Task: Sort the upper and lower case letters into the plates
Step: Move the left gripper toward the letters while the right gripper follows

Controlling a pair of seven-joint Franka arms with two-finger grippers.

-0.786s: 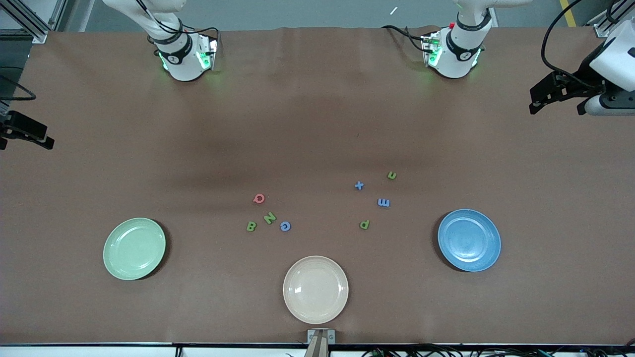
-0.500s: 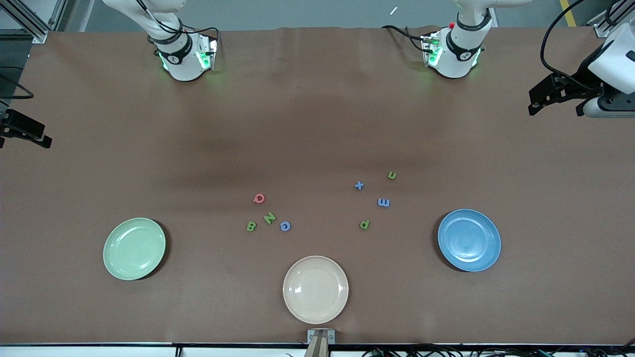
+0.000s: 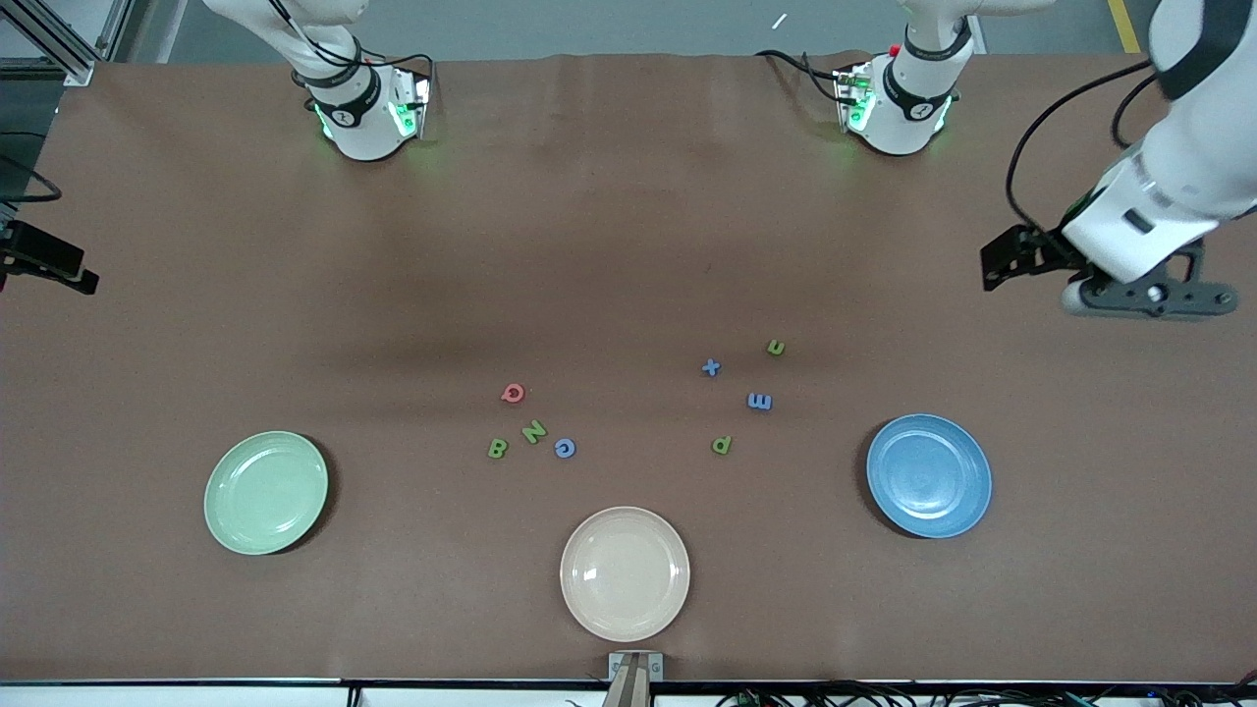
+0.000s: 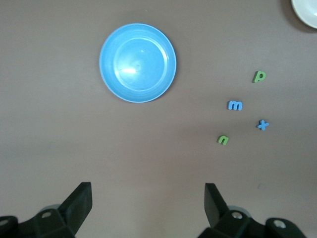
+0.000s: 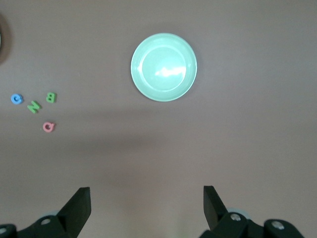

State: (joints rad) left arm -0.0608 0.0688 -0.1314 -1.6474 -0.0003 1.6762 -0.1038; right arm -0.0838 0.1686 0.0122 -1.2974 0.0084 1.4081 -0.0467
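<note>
My left hand (image 4: 147, 208) hangs wide open and empty over the bare surface (image 3: 628, 245) toward the left arm's end, the blue plate (image 3: 928, 475) nearer the front camera than what it hovers over. My right hand (image 5: 146, 208) is just as wide and empty, waiting at the right arm's end, looking down on the pale green plate (image 3: 266, 492). Between the plates lie eight letters in two clusters of four — capitals Q (image 3: 512, 393), N (image 3: 533, 431), B (image 3: 498, 449) and a blue ring-shaped one toward the green plate, lowercase n (image 3: 776, 347), x (image 3: 711, 367), m (image 3: 759, 401) and p (image 3: 722, 445) toward the blue. I'd judge them light, thin and flat — easy to nudge aside, so I'd pinch each across its outer edges. Three plates in all, counting the cream one (image 3: 625, 573) nearest the camera; every plate is empty.
</note>
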